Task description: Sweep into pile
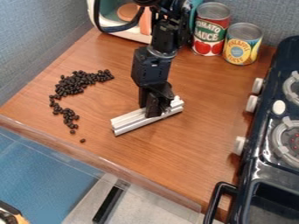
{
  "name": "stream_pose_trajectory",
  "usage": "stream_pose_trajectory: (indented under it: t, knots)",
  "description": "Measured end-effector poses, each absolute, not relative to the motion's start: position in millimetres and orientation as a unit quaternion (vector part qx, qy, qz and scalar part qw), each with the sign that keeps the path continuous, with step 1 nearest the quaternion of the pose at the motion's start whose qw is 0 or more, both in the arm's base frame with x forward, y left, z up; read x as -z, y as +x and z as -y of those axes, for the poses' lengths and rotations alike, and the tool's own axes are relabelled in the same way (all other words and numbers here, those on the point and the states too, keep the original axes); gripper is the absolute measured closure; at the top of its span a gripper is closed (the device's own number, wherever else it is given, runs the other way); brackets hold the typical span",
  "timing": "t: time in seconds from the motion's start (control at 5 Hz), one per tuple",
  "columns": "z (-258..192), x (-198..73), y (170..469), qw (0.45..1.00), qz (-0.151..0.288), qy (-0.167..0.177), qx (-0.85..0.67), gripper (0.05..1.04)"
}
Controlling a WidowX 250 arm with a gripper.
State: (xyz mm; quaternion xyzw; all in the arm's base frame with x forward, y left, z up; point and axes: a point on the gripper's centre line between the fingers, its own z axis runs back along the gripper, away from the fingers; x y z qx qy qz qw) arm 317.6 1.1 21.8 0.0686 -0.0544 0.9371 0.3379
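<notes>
My gripper (pixel 155 110) hangs over the middle of the wooden counter, pointing down, shut on a silver metal bar (pixel 130 121). The bar lies at a slant, its left end nearer the counter's front edge, at or very near the surface. Dark beans (pixel 73 84) are spread to the left of the bar, apart from it. They form a thick cluster at the upper left and a thinner trail running down toward the front, with a single bean (pixel 82 140) at the lower end.
Two cans, a tomato sauce can (pixel 210 29) and a pineapple can (pixel 241 44), stand at the back. A toy stove (pixel 268 131) with knobs borders the right side. Behind the arm is a white and teal toy appliance (pixel 111 26). The counter's front edge (pixel 105 162) runs along the lower left.
</notes>
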Motion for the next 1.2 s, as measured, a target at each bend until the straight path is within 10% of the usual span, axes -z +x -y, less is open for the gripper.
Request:
stream_pose_trajectory:
  t: [0.2,0.6,1.0,1.2]
  knots:
    - [-0.9,-20.0,316.7,0.336,0.053,0.071,-0.938,0.685]
    - [-9.1,-7.6,314.8,0.329,0.032,0.075,-0.941,0.204]
    - [-15.5,-7.3,313.7,0.333,0.035,0.073,-0.939,0.694]
    - [-14.4,-5.9,311.0,0.339,0.032,0.074,-0.937,0.695]
